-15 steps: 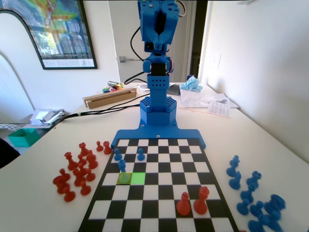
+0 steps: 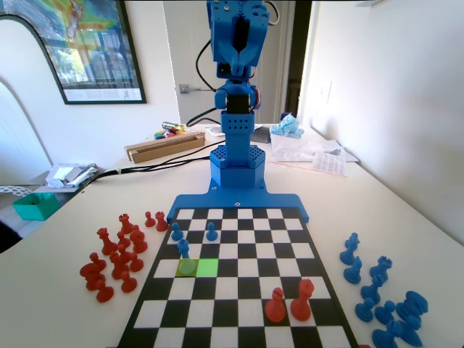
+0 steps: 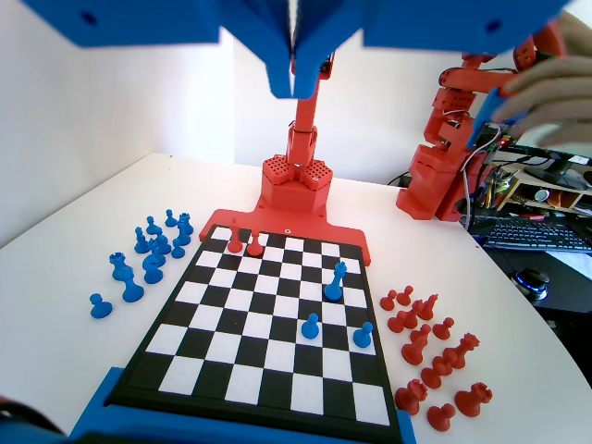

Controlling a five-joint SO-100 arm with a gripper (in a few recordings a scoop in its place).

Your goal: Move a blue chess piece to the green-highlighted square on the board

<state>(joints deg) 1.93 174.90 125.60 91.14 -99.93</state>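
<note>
We see smooth, slightly glossy plastic in the gripper [image 3: 294,79], whose fingers [image 3: 268,55] look moulded. Below them, the board [image 3: 215,326] has a faintly shiny chequered face, and the blue chess piece [image 3: 311,326] looks like matt plastic.

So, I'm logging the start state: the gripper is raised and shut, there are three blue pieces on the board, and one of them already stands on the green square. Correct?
Not quite. The green-highlighted square is bare; the nearest blue piece stands on the yellow-olive square next to it, as the fixed view shows. The rest holds: the gripper is raised and shut, with three blue pieces on the board.
</note>
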